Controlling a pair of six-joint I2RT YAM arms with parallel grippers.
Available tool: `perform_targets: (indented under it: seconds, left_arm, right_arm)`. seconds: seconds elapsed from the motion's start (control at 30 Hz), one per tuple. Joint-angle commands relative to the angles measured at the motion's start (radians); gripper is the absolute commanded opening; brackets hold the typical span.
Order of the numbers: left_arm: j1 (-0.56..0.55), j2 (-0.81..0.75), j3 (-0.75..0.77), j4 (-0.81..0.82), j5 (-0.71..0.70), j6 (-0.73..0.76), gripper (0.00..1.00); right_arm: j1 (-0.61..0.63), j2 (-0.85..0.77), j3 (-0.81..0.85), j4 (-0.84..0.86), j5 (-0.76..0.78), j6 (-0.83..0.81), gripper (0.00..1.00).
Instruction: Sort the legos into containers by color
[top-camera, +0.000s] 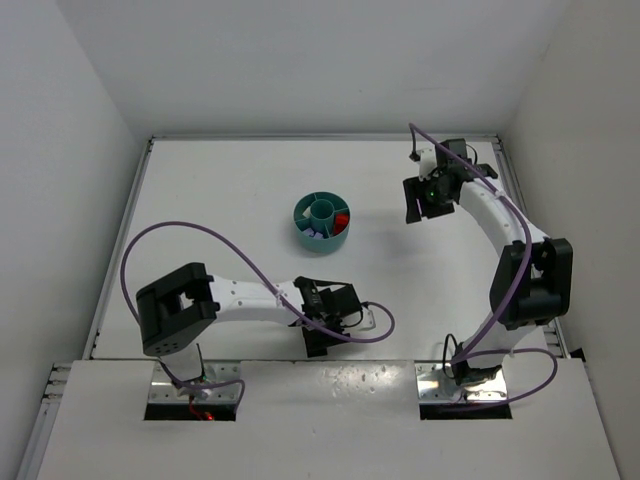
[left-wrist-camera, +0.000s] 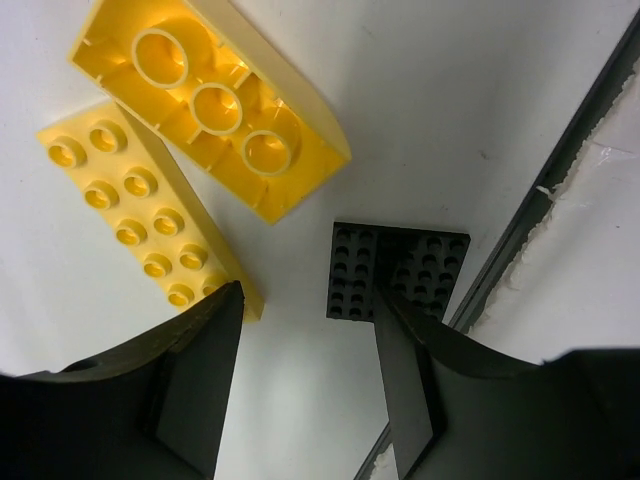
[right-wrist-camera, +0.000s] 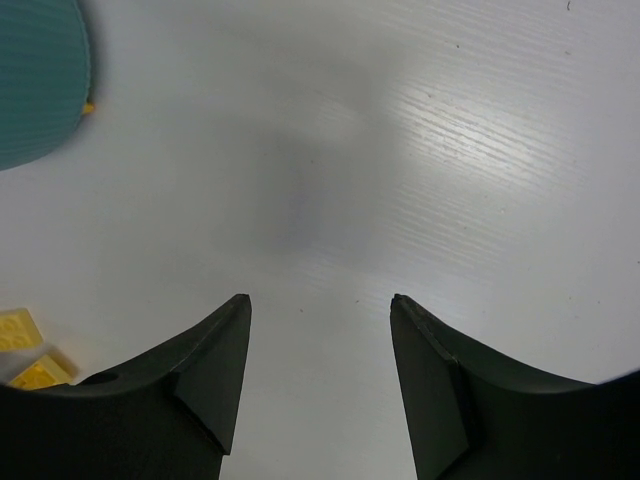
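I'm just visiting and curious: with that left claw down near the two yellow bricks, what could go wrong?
The upturned yellow brick lies against the studs-up yellow brick, so the open left gripper might pinch or shove both. Neither sits between its fingers yet, so closing now would likely grab nothing. The dark seam runs close; a finger could catch.

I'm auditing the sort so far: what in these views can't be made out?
Top view: bricks in the dish are too small to count; the left gripper covers whatever lies beneath it.
Left wrist: a finger hides part of the black studded piece; the studs-up yellow brick runs behind the other finger.
Right wrist: the frame edge cuts off the dish and yellow pieces.
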Motion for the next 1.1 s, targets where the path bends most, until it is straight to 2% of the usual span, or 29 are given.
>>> perform_targets:
  seconds: [0.0, 0.23, 0.5, 0.83, 1.07]
  left_arm:
    - [-0.011, 0.035, -0.014, 0.038, -0.040, 0.007, 0.60]
    - [0.038, 0.055, -0.036, 0.098, -0.102, 0.025, 0.60]
    - [0.216, 0.104, 0.058, 0.152, -0.118, 0.116, 0.60]
    - [0.216, 0.035, 0.047, 0.121, -0.075, 0.148, 0.60]
    - [0.192, -0.031, -0.046, 0.112, -0.034, 0.117, 0.60]
  right_arm:
    - [-0.003, -0.035, -0.001, 0.008, -0.025, 0.014, 0.59]
    - [-0.003, -0.035, -0.011, 0.018, -0.025, 0.004, 0.59]
    - [-0.003, -0.024, -0.020, 0.027, -0.034, 0.004, 0.59]
    - [-0.003, -0.024, -0.020, 0.018, -0.053, 0.004, 0.59]
    - [-0.003, -0.034, -0.030, 0.027, -0.053, 0.004, 0.59]
